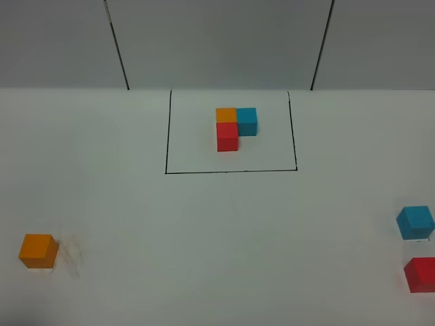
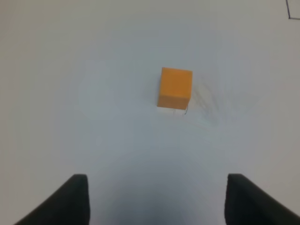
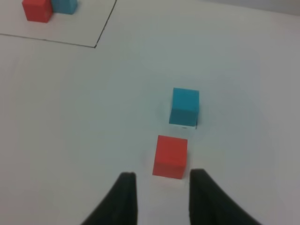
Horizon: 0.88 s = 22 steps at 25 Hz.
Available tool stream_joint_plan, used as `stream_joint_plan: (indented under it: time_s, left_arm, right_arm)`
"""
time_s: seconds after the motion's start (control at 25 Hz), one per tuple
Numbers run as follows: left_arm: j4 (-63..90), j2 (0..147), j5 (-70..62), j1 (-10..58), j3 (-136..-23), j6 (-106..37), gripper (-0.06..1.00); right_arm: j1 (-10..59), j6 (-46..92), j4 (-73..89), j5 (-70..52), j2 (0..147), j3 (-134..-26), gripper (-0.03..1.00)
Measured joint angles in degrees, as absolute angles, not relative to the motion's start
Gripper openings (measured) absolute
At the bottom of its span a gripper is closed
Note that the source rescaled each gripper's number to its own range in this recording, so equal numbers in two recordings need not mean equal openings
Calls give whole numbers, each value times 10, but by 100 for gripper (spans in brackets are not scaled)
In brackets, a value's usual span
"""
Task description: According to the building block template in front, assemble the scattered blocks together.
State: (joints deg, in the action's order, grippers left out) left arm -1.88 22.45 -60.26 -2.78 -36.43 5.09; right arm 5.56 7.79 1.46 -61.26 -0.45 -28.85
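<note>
Left hand [image 2: 157, 187] is hovering wide facing orange cube [image 2: 175, 88], right hand [image 3: 161, 180] narrower, empty, just short of red cube [image 3: 170, 155], likely lining up grabs.

No text, label, brand or number can be read anywhere: the cubes' faces are plain, and the surface [image 1: 217, 217] bears only a thin black drawn rectangle [image 1: 231, 171] without lettering.

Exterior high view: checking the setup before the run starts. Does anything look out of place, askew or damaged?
Nothing is damaged or toppled. The only oddity is a faint grey scuff mark on the table just right of the loose orange cube. The template sits squarely inside its frame.
</note>
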Motion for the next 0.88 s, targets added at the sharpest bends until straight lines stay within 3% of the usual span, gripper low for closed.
stream_joint_plan:
  time_s: [0.32, 0.88]
  left_arm:
    - [-9, 497, -567, -28, -453, 52, 60]
    - [42, 761, -388, -28, -455, 8, 62]
  right_arm:
    - [56, 78, 15, -613, -5, -288, 0]
    - [56, 78, 15, -613, -5, -288, 0]
